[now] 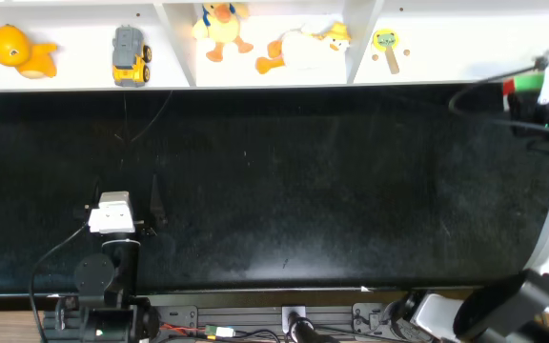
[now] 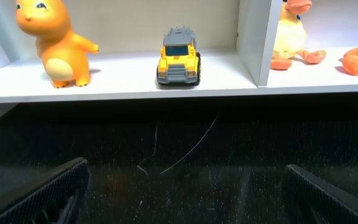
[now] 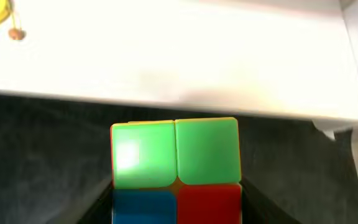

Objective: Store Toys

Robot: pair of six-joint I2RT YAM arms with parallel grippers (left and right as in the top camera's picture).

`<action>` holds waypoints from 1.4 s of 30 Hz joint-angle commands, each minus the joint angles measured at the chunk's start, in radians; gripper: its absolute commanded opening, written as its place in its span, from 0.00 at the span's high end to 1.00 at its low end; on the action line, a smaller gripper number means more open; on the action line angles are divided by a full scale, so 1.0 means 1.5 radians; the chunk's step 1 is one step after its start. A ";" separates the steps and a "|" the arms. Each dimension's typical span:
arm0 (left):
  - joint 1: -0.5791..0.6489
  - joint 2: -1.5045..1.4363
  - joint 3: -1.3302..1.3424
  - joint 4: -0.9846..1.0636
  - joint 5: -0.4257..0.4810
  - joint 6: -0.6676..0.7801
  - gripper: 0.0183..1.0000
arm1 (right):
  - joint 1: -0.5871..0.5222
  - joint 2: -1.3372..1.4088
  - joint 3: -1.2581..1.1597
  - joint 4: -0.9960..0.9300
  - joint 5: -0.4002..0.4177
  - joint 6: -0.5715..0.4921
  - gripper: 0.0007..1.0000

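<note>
Presently my right pincer (image 3: 176,202) clamps the puzzle cube (image 3: 174,152) at far right, near the shelf (image 3: 166,62). I judge it light, rigid and slick; its flat opposite faces suit gripping. My left pincer (image 2: 182,193) gapes wide, empty.

A black table (image 1: 303,191) spans mid-frame. Along the top edge, a white shelf (image 1: 84,84) holds an orange figure (image 1: 22,50), a toy truck (image 1: 131,55), a seated duck (image 1: 221,29), a lying duck (image 1: 303,48) and a rattle (image 1: 386,43).

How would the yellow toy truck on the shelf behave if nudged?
The toy truck stands on wheels, so it would probably roll rather than tip. It looks like hard plastic, likely stiff and light. On the smooth shelf it may slide.
</note>
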State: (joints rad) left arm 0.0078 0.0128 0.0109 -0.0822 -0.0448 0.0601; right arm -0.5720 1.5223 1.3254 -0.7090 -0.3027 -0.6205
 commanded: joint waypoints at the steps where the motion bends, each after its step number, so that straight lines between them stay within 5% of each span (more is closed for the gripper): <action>1: -0.002 -0.007 -0.002 -0.001 0.002 0.012 0.00 | 0.028 0.072 0.071 -0.004 -0.004 0.034 0.55; 22: -0.002 -0.007 -0.002 -0.001 0.002 0.012 0.00 | 0.093 0.280 0.238 -0.011 -0.004 0.075 0.53; 25: -0.002 -0.007 -0.002 -0.001 0.001 0.012 0.00 | 0.093 0.280 0.238 -0.005 -0.004 0.075 0.38; 27: -0.002 -0.007 -0.002 -0.001 0.001 0.012 0.00 | 0.093 0.280 0.238 -0.001 -0.004 0.075 0.00; 36: -0.002 -0.007 -0.002 -0.001 0.001 0.012 0.00 | 0.095 0.233 0.202 -0.003 0.060 0.085 0.00; 42: -0.002 -0.007 -0.002 -0.001 0.002 0.012 0.00 | 0.094 0.091 0.003 0.082 0.081 0.085 0.00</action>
State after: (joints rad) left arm 0.0078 0.0128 0.0109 -0.0818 -0.0448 0.0601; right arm -0.4320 1.8095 1.4567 -0.6186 -0.2115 -0.4976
